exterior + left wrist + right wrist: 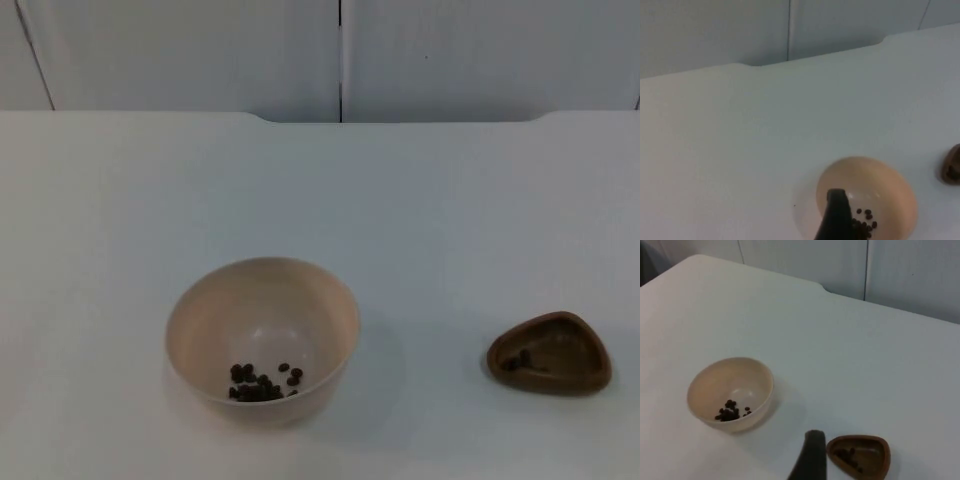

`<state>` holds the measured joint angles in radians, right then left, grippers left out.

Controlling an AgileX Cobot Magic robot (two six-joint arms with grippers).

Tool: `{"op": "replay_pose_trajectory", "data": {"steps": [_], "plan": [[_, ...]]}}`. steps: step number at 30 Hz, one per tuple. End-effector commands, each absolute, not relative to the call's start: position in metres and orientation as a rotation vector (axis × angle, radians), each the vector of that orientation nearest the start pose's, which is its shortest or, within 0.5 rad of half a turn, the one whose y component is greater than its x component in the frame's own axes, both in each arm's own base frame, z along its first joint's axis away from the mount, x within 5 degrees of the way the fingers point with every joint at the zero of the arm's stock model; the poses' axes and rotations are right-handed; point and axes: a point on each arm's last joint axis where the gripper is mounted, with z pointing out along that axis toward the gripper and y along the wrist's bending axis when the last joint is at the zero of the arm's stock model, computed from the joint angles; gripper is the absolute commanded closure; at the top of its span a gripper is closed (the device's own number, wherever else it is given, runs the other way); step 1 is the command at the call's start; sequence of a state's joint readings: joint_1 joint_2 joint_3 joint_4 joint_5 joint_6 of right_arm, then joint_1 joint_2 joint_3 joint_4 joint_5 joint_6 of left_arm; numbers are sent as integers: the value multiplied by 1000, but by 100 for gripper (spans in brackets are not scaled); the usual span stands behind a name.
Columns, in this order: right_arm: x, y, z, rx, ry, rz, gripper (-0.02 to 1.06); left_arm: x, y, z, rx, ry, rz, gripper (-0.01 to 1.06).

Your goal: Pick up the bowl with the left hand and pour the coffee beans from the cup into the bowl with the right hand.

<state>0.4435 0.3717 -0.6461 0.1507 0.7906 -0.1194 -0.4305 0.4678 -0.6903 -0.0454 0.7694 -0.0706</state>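
Matte black fingertip [836, 215], narrow and blunt-ended, widening toward its base, on the left gripper. Similar dark, rounded fingertip [811, 455] on the right gripper; no markings or screws discernible.

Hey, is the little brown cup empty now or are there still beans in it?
Nearly empty: the brown cup stands upright on the table with a few beans left, while most coffee beans lie in the bowl.

A lab-like test bench: bare white table [320, 180] (nothing homely) ending at grey partition wall [200, 50].
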Motion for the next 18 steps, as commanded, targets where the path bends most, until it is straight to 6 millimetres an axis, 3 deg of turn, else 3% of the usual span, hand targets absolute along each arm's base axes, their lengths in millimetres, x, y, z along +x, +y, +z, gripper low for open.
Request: {"op": "replay_pose_trajectory", "data": {"steps": [1, 13, 18], "plan": [[42, 33, 329, -550, 1924, 388, 33, 56, -30, 342, 381, 2005, -368, 42], [2, 16, 313, -570, 1824, 404, 33, -13, 0, 338, 421, 1795, -366, 42], [-7, 12, 312, -563, 1780, 403, 33, -21, 4, 327, 418, 1776, -362, 42]]}}
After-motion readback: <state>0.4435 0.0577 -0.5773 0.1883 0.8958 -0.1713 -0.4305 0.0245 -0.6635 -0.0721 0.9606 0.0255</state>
